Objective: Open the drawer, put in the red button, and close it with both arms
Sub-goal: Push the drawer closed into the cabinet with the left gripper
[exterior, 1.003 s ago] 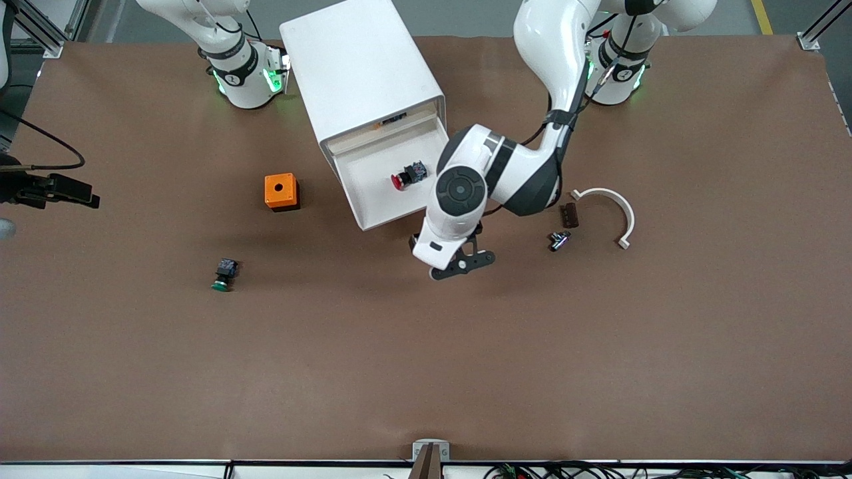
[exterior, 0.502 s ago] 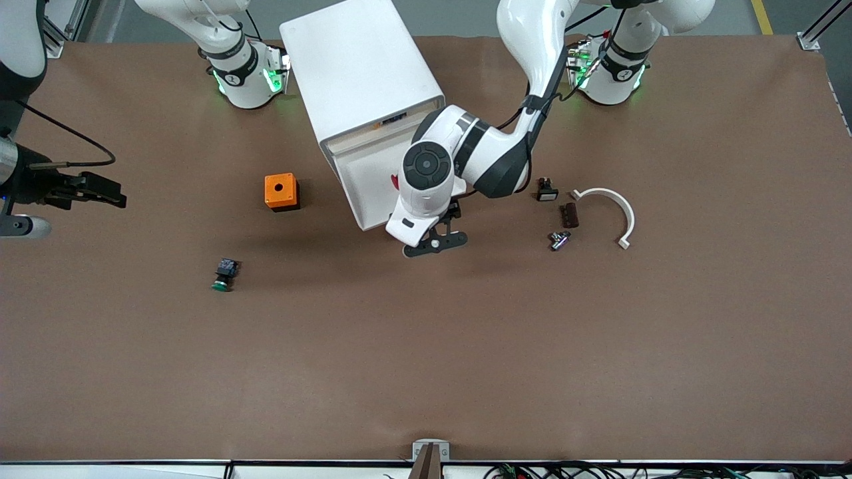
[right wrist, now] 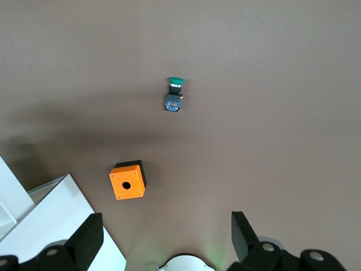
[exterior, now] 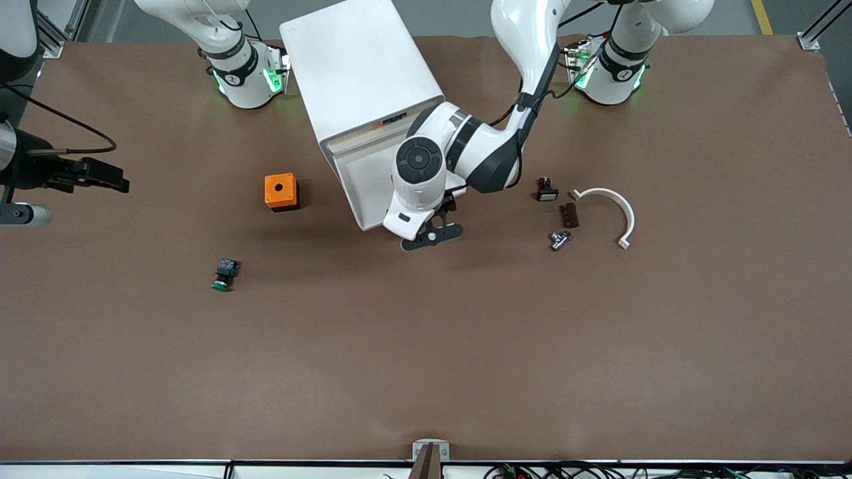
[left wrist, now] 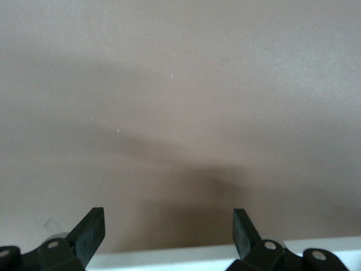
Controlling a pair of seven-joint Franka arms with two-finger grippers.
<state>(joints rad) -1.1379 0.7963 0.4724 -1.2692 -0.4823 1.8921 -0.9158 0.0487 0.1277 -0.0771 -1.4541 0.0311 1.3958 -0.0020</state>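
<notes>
Brown table (exterior: 426, 372) carries cabinet (exterior: 359, 73), orange box (exterior: 281, 191) (holed), green button (exterior: 225, 274).

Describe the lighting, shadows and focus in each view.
Front view: even overhead light, sharp, soft shadow under the left arm on the table. Left wrist view: bare table, broad dark shadow, soft focus. Right wrist view: evenly lit, green button and orange box crisp.
</notes>
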